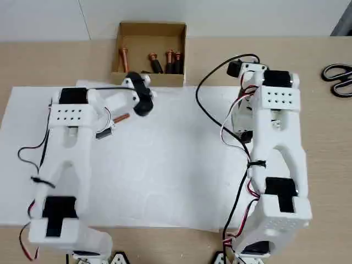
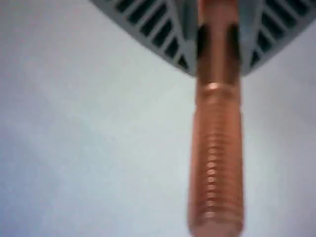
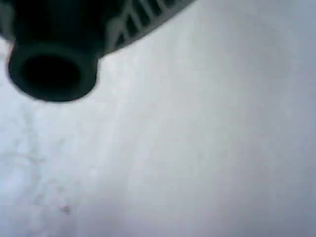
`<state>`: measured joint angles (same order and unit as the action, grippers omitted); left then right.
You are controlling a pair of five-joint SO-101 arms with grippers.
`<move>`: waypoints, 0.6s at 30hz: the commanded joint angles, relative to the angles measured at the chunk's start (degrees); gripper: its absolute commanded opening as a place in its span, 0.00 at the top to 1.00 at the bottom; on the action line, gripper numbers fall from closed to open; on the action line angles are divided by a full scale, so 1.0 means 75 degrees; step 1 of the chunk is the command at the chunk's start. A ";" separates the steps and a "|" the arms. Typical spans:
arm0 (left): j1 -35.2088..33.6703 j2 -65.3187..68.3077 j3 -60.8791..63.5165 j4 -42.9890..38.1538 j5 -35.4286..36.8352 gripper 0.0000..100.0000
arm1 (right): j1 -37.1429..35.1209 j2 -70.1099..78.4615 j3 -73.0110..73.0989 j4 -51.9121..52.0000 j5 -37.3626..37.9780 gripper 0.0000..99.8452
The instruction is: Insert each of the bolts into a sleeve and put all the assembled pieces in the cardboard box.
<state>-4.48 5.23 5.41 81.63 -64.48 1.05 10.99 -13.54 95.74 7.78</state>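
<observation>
Left gripper [image 2: 217, 42]: ribbed grey fingers [image 2: 148, 24] closed on a copper bolt [image 2: 216, 158]. They clamp it near the head end, and the threaded shank sticks out free beyond the tips. In the high view the bolt [image 1: 121, 117] lies roughly level above the white sheet [image 1: 165, 181], just short of the sheet's far edge and near the cardboard box [image 1: 151, 80], but outside it.

Right gripper [image 1: 242, 133]: fingers hold a black sleeve [image 3: 52, 71], with a ribbed finger [image 3: 140, 17] just beside it. The sleeve's open bore faces the wrist camera, with the white sheet behind it. From above, this gripper is tucked under its own arm at the right side of the sheet — well apart from the bolt.

Cardboard box: sits at the far edge of the sheet. It holds several assembled pieces [image 1: 165, 61], copper heads on black sleeves, and one more copper piece [image 1: 124, 58] toward its left wall.

Scissors [image 1: 337, 78] lie on the table [image 1: 55, 60] at the far right — off the sheet.
</observation>
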 commanded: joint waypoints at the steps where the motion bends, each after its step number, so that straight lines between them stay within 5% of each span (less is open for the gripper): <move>1: 0.0117 0.0738 -0.0299 -0.0422 -0.0821 0.99 | 0.0217 -0.1084 0.0023 0.0088 0.0070 1.00; 10: 0.0914 0.1934 -0.0322 -0.1735 -0.1430 0.99 | 0.0229 -0.3124 0.0938 0.0018 0.0105 1.00; 18: 0.0973 0.1946 -0.0440 -0.2262 -0.0610 0.88 | 0.0252 -0.3429 0.1149 0.0018 0.0105 1.00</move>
<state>2.73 20.09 4.79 66.42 -70.02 2.20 -11.87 -4.57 96.09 7.78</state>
